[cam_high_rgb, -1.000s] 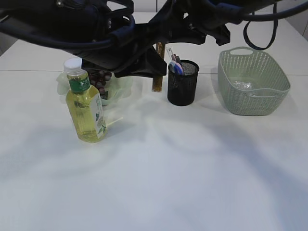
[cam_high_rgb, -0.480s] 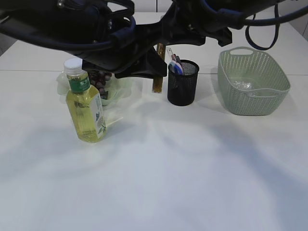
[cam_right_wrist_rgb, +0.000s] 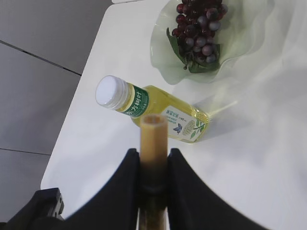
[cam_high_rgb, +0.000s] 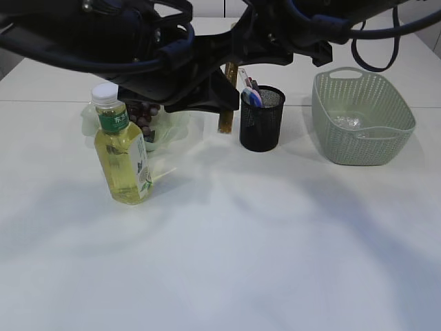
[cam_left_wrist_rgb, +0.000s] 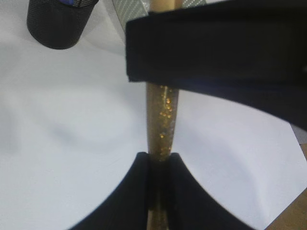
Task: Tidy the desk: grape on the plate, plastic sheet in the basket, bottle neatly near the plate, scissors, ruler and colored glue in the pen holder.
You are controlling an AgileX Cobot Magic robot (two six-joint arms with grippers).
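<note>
Glue stick (cam_left_wrist_rgb: 162, 122) amber w/ gold glitter; bottle (cam_high_rgb: 122, 148) yellow-green, white cap; grapes (cam_right_wrist_rgb: 199, 26) dk purple; pen holder (cam_high_rgb: 261, 118) blk mesh; basket (cam_high_rgb: 361, 117) pale green.

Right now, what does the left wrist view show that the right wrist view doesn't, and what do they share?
Only the left wrist view shows the black mesh pen holder at its top left, plus the other arm's dark bar crossing the tube. Only the right wrist view shows the bottle and the grapes on the pale green plate. Both show the gold glitter glue tube, clamped by the left gripper in one view and by the right gripper in the other, above the white table.
</note>
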